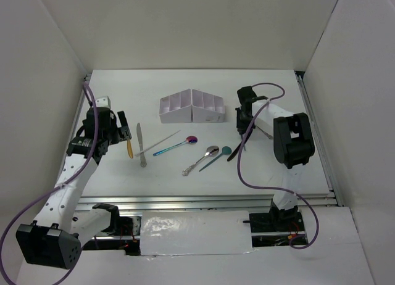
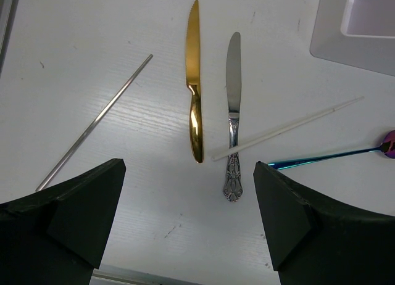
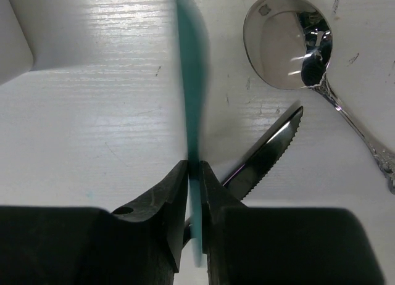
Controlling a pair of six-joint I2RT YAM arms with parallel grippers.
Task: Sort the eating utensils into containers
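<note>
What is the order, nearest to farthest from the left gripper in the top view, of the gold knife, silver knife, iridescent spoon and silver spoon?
1. Gold knife, right beside the open left gripper.
2. Silver knife, next to it on the right.
3. Iridescent spoon, well to the right.
4. Silver spoon, farthest right of the four.

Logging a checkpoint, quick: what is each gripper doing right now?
Left gripper: open, holding nothing.
Right gripper: closed on the slim teal plastic utensil.
</note>
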